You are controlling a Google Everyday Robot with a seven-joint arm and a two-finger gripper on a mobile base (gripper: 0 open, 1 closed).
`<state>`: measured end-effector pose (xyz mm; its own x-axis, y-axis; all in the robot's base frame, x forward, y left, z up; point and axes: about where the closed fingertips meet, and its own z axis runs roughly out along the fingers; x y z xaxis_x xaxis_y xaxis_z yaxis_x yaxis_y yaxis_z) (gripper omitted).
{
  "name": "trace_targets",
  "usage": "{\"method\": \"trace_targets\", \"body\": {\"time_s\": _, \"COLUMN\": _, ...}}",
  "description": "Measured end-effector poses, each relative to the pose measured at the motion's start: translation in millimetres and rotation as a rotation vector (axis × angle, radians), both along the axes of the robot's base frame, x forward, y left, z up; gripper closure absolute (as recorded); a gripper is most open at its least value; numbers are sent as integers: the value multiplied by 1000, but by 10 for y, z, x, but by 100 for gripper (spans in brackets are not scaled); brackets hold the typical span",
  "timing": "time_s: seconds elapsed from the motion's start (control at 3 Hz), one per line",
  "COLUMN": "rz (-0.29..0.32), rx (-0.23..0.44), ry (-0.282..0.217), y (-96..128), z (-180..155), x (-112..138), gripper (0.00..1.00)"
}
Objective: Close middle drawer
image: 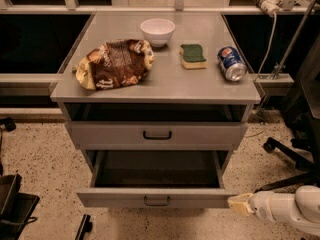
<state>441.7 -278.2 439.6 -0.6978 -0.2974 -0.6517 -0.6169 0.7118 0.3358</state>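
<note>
The middle drawer [120, 197] of the grey cabinet is pulled out, and its dark empty inside shows. Its flat front has a small dark pull [156, 200] at the centre. The upper drawer [115, 134] above it sits pushed in. My gripper [241, 204], white with a yellowish tip, is at the bottom right. Its tip is at the right end of the middle drawer's front, touching it or nearly so. The lowest drawer is out of view.
On the cabinet top [165, 84] lie a chip bag [115, 64], a white bowl [157, 31], a green sponge [193, 56] and a soda can [231, 63]. An office chair base [287, 154] stands on the right. A dark object [12, 204] sits on the speckled floor at the lower left.
</note>
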Motion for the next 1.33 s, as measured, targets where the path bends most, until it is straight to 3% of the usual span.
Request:
{"method": "trace_targets", "body": {"time_s": 0.33, "rz": -55, "rx": -129, "ry": -101, "y": -57, "z": 195, "x": 435, "gripper": 100}}
{"method": "trace_targets", "body": {"time_s": 0.67, "rz": -55, "rx": -129, "ry": -100, "y": -56, "z": 194, "x": 435, "gripper": 100}}
{"method": "trace_targets", "body": {"time_s": 1.33, "rz": 7, "rx": -87, "ry": -97, "y": 398, "z": -148, "x": 535, "gripper": 100}}
